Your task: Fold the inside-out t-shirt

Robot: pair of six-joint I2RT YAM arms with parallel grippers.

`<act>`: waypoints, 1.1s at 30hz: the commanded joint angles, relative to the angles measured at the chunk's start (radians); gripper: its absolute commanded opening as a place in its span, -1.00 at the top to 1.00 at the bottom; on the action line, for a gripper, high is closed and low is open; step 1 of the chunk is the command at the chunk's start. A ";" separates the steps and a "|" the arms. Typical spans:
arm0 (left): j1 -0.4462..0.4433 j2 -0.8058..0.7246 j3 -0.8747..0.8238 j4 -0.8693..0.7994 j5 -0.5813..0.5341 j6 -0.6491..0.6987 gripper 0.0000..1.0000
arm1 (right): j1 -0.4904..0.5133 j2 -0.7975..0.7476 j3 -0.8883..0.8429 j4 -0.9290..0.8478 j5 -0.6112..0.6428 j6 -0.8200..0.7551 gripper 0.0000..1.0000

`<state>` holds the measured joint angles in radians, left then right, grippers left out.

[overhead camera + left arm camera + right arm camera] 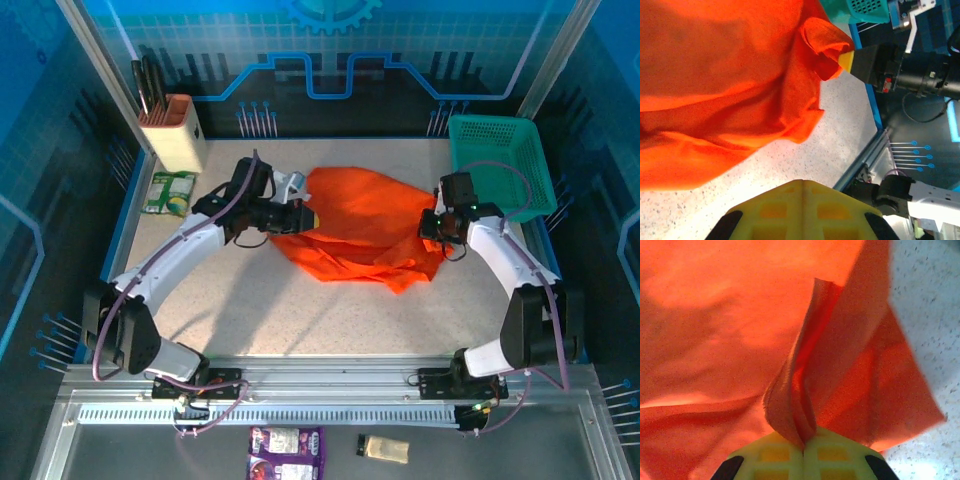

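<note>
On the table (pixel 300 310), the right gripper (pixel 803 440) pinches the t-shirt (pixel 365 235), the left gripper (pixel 802 187) closed empty.

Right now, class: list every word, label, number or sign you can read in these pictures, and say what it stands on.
No text can be read.
Green packet: print too blurred.
Purple packet: print too blurred.
Shirt, basket: no text.

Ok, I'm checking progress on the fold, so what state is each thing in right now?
t-shirt: crumpled on the table, not folded, one edge pinched up.
right gripper: shut on a fold of the t-shirt.
left gripper: shut, nothing between its fingers, beside the t-shirt.
basket: upright, nothing seen inside.
knife block: upright, handles sticking out.
</note>
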<state>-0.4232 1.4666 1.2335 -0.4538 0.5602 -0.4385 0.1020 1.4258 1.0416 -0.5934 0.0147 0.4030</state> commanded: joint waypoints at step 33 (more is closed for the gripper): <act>0.309 0.563 0.141 -0.027 -0.276 0.113 0.19 | 0.060 -0.289 -0.020 -0.230 -0.046 0.080 1.00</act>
<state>-0.1516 2.0655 1.3918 -0.4149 0.2844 -0.3439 0.1627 1.1271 1.0958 -0.8219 -0.0311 0.4515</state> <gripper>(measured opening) 0.407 0.063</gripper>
